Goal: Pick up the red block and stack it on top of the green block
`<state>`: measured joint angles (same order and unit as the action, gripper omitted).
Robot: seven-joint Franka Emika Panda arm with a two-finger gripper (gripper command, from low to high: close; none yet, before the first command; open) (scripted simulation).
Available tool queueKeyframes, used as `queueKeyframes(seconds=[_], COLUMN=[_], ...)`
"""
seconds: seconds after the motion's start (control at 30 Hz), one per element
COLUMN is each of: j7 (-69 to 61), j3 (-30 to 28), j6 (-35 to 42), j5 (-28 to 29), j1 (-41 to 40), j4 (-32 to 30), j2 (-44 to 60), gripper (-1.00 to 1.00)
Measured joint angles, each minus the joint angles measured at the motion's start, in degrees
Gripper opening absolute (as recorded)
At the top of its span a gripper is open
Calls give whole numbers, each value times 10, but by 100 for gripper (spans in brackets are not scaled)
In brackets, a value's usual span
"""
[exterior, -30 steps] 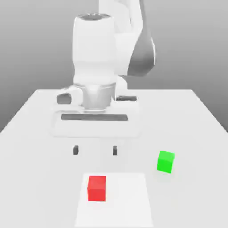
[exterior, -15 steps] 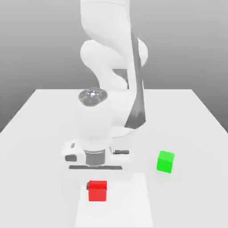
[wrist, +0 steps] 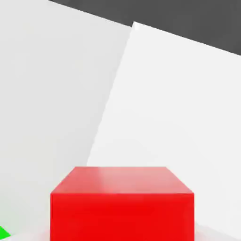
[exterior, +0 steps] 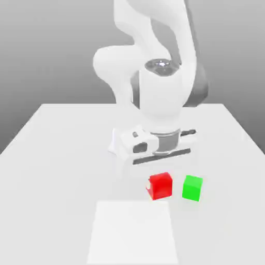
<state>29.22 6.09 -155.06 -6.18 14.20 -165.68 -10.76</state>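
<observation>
The red block (exterior: pixel 161 186) hangs just under my hand, tilted a little, and it sits close in front of the hand camera (wrist: pixel 122 207). My gripper (exterior: pixel 160 178) is shut on it. The green block (exterior: pixel 192 188) rests on the table directly to the exterior view's right of the red block, with a narrow gap between them. A sliver of the green block (wrist: pixel 3 233) shows at the edge of the hand view.
A lighter white square patch (exterior: pixel 133 233) lies on the grey-white table (exterior: pixel 57 155) in front of the blocks; it also appears behind the red block in the hand view (wrist: pixel 179 108). The arm's bulk stands over the table's middle.
The gripper came down over the red block on the white patch, shut on it, and carried it off the patch to the exterior view's right, beside the green block.
</observation>
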Motion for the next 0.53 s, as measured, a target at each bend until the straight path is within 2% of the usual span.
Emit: queueKeyframes(seconds=[0.17,0.43,0.47,0.53], j7=[-46,-9,-4,-4], j3=[53,68,67,67], j6=[9,-135,-145,-145], j5=[-17,43,50,50], j1=[103,85,85,85], j4=[-54,-54,-54,-54], j2=[-63,81,92,92], gripper=[-100,-100,100,100])
